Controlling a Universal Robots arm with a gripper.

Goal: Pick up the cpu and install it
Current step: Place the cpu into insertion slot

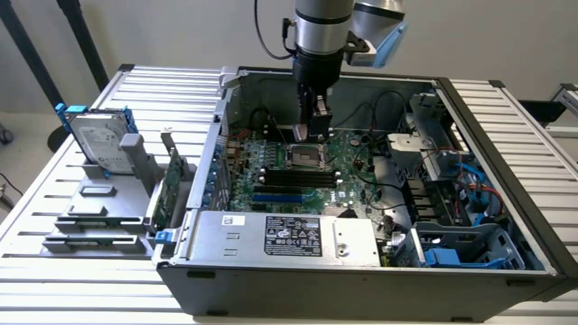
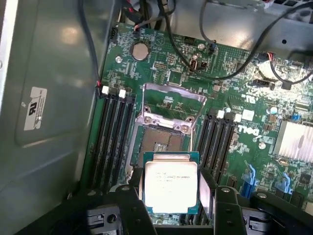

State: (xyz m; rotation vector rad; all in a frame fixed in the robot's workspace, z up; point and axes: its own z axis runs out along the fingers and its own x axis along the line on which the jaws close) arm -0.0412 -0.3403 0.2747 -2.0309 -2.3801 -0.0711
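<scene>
In the exterior view the arm reaches down into the open computer case [image 1: 361, 292]. Its gripper [image 1: 318, 135] hangs just above the open socket [image 1: 305, 157], and the case walls stand well clear on every side. A hard drive [image 1: 97, 145] sits outside the case, on the exterior view's left.

In the wrist view the gripper [image 2: 172, 196] pinches the cpu [image 2: 171, 182] by two opposite edges, with fingers [image 2: 131, 203] on either side. The chip lies flat with its silver top towards the camera and its edges turned slightly from the socket's. It is nearly square, so no long axis can be told. The load plate [image 2: 171, 105] stands raised. Memory slots [image 2: 115, 137] crowd both sides of the socket.
</scene>
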